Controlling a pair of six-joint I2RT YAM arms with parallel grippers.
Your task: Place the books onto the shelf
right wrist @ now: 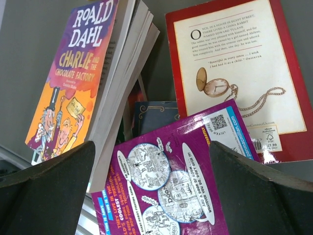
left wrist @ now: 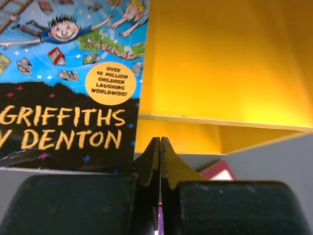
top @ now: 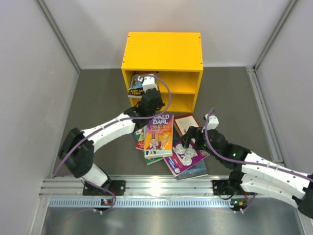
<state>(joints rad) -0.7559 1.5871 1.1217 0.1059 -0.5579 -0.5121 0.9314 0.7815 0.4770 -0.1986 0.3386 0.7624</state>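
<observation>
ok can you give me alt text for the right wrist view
The open right hand frames a purple book covered in white cartoon circles. Left of it is Charlie and the Chocolate Factory; behind it, a red-and-cream book showing a pocket watch.

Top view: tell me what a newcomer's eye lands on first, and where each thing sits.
The bright yellow shelf stands at the far centre, with one blue-and-black book in its upper left compartment and the shut left gripper right in front of it. Nearer, between the arms, lies a loose pile of books topped by the Charlie and the Chocolate Factory cover. The open right gripper hangs over the purple book at the pile's right.
</observation>
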